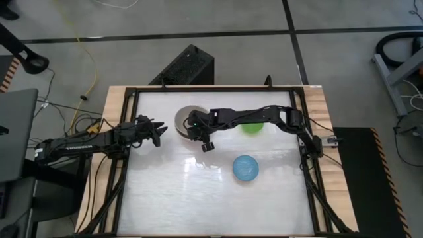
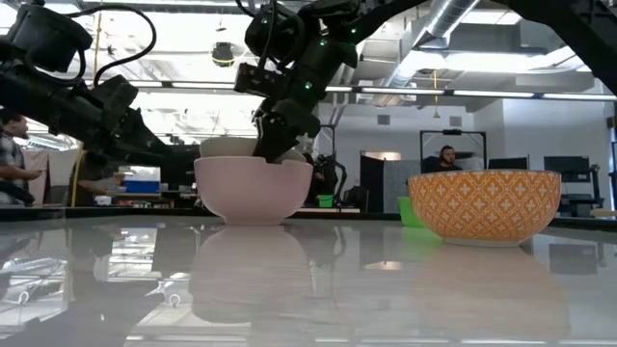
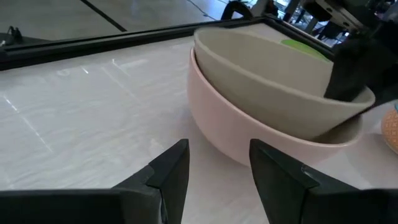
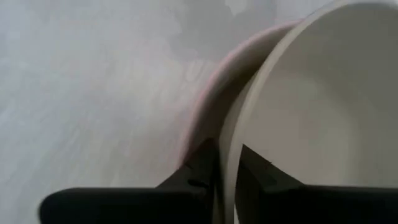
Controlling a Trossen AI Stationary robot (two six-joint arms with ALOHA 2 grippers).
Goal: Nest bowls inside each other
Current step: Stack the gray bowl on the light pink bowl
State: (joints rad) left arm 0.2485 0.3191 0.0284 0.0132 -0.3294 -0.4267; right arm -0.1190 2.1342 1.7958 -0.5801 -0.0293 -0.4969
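Note:
A beige-grey bowl (image 3: 267, 68) sits inside the pale pink bowl (image 3: 249, 130) at the table's far middle, slightly tilted. My right gripper (image 4: 230, 171) reaches over from the right and is closed on the beige-grey bowl's rim. My left gripper (image 3: 217, 168) waits open and empty to the left of the pink bowl, pointing at it. The green bowl (image 1: 252, 127) stands under the right arm, partly hidden. The blue bowl (image 1: 245, 168) stands nearer; in the low view its orange-patterned outside (image 2: 485, 204) shows. My right gripper has the beige-grey bowl's rim (image 4: 231, 146) between its two fingers, on the side toward the table's near edge. One finger (image 4: 258, 174) is inside the bowl; the other (image 4: 202, 168) is outside, in the gap to the pink bowl. The fingers slant down from above. The bowl rests in the pink bowl.
A dark frame (image 1: 132, 92) runs around the white tabletop. A black box (image 1: 188, 66) stands on the floor beyond the far edge. People show in the room behind the table in the low view. The near half of the table holds only the blue bowl.

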